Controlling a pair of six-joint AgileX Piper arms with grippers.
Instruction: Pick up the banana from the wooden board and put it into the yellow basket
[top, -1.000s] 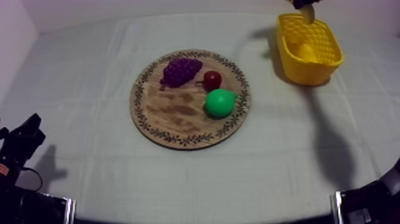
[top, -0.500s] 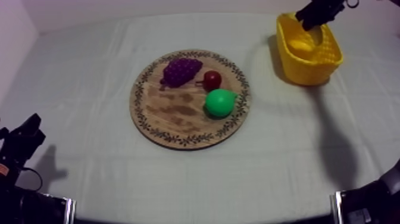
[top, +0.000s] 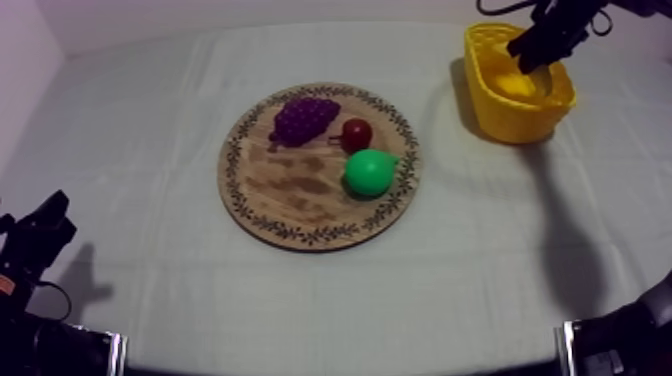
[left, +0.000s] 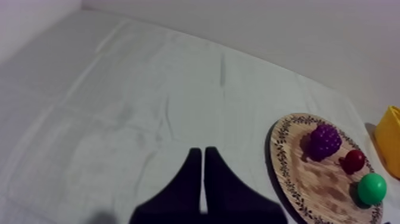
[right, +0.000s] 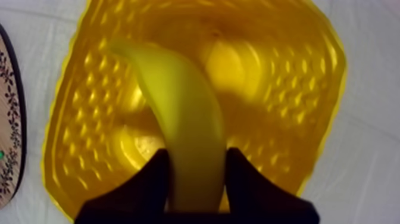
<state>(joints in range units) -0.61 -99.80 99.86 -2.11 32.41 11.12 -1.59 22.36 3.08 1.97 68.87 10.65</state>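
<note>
**Right gripper.** The right gripper (right: 196, 159) is clenched on the banana (right: 178, 107), one black finger on each flank of the fruit's near end. From above, this gripper (top: 528, 48) hangs over the open mouth of the yellow basket (top: 520, 125), which lies directly beneath and ahead of the fingers. The banana is therefore held over the inside of the basket, not yet let go. Whether its far end touches the basket floor cannot be told.

**Heading of the banana.** Its long axis runs straight out from between the fingers, in line with them and down into the basket. The free end curves off toward the side where the wooden board (top: 290, 200) lies, and points at the inner wall (right: 89, 119) on that side.

**Risks, as judged.**
- If released with the curved end propped on that wall, the banana could pivot over the rim and drop onto the cloth.
- A further descent may push a finger against the wall; the basket looks light and could slide or tip.

**Further out.** Well away from the right gripper, the board carries grapes (top: 303, 118), a small red fruit (top: 356, 133) and a pear (top: 370, 172). The left gripper (left: 202, 154) rests farthest off, its fingers pressed together on nothing.
</note>
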